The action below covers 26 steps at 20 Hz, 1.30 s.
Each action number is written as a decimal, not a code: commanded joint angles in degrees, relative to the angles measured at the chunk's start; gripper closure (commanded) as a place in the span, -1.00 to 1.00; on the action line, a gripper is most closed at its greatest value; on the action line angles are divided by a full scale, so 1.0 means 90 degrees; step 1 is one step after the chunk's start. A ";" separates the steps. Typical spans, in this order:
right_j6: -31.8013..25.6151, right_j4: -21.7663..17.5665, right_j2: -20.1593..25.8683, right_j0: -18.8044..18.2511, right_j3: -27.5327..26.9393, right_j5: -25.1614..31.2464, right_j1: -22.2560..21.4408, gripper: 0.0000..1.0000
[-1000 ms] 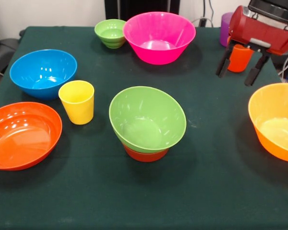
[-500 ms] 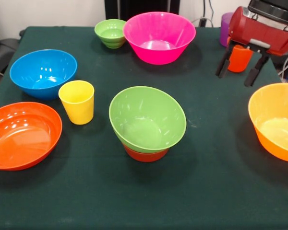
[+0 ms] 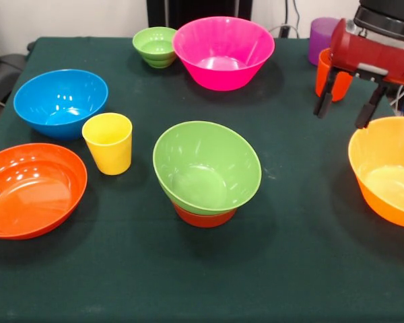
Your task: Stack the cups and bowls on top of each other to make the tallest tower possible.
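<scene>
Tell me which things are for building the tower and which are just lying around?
For the tower: medium green bowl on small red-orange bowl, yellow cup, orange cup, purple cup, blue bowl, pink bowl.
Just there: green tablecloth, cables.

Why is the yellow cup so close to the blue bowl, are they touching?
Cannot tell. In the front view the yellow cup overlaps the blue bowl, its rim covering the bowl's lower edge, so neither gap nor contact shows.

Green-clothed table [image 3: 303,269] carries bowls [image 3: 222,50], cups [image 3: 108,142], two-bowl tower [image 3: 207,171].
</scene>
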 commanded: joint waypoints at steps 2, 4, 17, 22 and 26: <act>0.0755 0.0471 0.1313 -0.0347 0.0764 0.0885 0.0214 -1.00; 0.0666 0.0617 0.1525 -0.0486 0.0869 0.0914 0.0176 -1.00; 0.0233 0.0727 0.2117 -0.0911 0.1157 0.0875 0.0047 -1.00; 0.0082 0.0628 0.2376 -0.1089 0.1370 0.0730 -0.0079 -1.00; 0.0042 0.0585 0.2587 -0.1193 0.1447 0.0606 -0.0097 -1.00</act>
